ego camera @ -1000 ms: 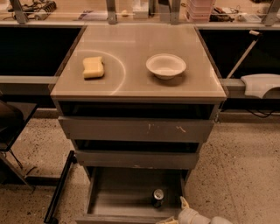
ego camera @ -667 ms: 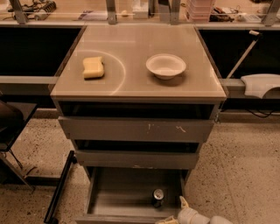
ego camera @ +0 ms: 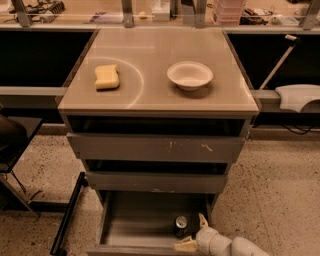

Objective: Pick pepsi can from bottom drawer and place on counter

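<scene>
Camera view, compared with a second ago: the gripper has moved closer to the can. The pepsi can (ego camera: 180, 225) stands on the same spot and the gripper (ego camera: 189, 232) is low at the frame's bottom edge. The sponge (ego camera: 107, 76) and white bowl (ego camera: 189, 75) are unmoved.

Gripper: reaches in from lower right on a white arm (ego camera: 245, 247). Its fingers (ego camera: 202, 220) are spread apart, not clasping anything. One pale finger points up just right of the can, the other lies low by the drawer's front edge. Whether either touches the can, cannot tell.

Can: upright on the floor of the bottom drawer (ego camera: 135, 225), front right part, silver lid showing. The drawer is pulled out, its grey floor otherwise bare.

Above it are two more grey drawer faces. The upper face (ego camera: 150, 147) carries white scratches, with dark gaps over each.

Surface: counter (ego camera: 155, 55), glossy beige-grey, with a faint pale arc curving round the sponge. The yellow sponge lies left of centre, the bowl right of centre, well apart.

Room:
- Speckled stone floor (ego camera: 280, 180).
- A long cluttered ledge (ego camera: 75, 20) with metal posts (ego camera: 127, 12) runs behind the counter, dark recesses below it.
- A white curved casing (ego camera: 300, 96) sits at right.
- A dark chair-like shape (ego camera: 10, 140) and a slanting black bar (ego camera: 67, 212) are at left
</scene>
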`<state>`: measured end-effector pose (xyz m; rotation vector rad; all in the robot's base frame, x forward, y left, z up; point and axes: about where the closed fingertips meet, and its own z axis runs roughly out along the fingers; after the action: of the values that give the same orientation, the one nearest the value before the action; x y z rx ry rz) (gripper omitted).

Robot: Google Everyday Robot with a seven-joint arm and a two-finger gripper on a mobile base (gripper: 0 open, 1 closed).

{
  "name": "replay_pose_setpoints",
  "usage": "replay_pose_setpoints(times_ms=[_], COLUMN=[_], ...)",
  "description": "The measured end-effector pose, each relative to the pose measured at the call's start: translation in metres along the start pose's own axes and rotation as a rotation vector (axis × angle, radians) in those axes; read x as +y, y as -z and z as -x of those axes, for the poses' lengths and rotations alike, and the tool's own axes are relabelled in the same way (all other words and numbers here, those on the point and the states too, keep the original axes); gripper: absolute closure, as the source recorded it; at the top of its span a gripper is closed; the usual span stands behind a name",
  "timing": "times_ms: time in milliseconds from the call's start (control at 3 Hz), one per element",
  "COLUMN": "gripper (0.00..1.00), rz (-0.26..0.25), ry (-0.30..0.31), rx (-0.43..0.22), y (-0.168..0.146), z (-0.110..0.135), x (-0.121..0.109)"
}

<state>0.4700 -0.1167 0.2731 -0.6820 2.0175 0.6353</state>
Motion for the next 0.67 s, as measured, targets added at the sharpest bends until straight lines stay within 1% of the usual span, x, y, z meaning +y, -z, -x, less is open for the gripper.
replay_pose_setpoints(times_ms=[333, 667], gripper=[0.0, 0.0], rz=[-0.013, -0.085], ry=[-0.004, 0.014], rx=[-0.029, -0.07], y=[-0.023, -0.054], z=[-0.02, -0.031], x=[-0.008, -0.042])
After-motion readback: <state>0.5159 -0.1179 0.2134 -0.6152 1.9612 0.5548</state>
